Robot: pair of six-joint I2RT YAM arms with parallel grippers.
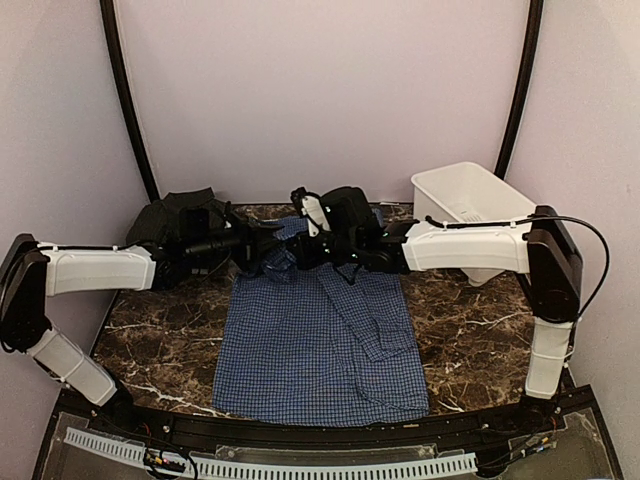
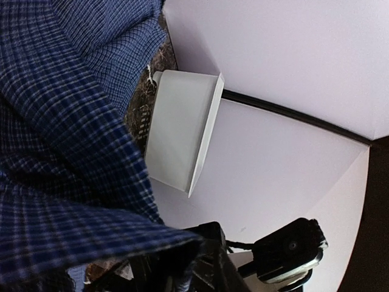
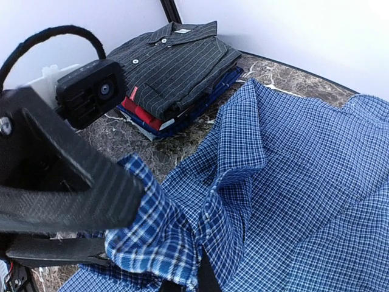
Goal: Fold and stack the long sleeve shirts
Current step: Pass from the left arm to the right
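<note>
The blue long sleeve shirt [image 1: 320, 340] with fine white check lies spread on the marble table, its collar end lifted and bunched between both grippers. My right gripper [image 1: 305, 248] is shut on a fold of that shirt [image 3: 304, 182], which gathers at its tips [image 3: 197, 277]. My left gripper [image 1: 268, 250] meets it from the left, and blue cloth [image 2: 61, 152] drapes over its fingers [image 2: 213, 243], hiding the jaws. A folded stack stands at the back left [image 1: 170, 222], with the dark pinstriped shirt [image 3: 176, 61] on top and a red shirt [image 3: 143, 112] under it.
A white plastic basket [image 1: 470, 195] stands at the back right corner, also in the left wrist view [image 2: 182, 134]. Pale walls close off the back and both sides. Bare marble [image 1: 470, 330] shows to the right of the blue shirt.
</note>
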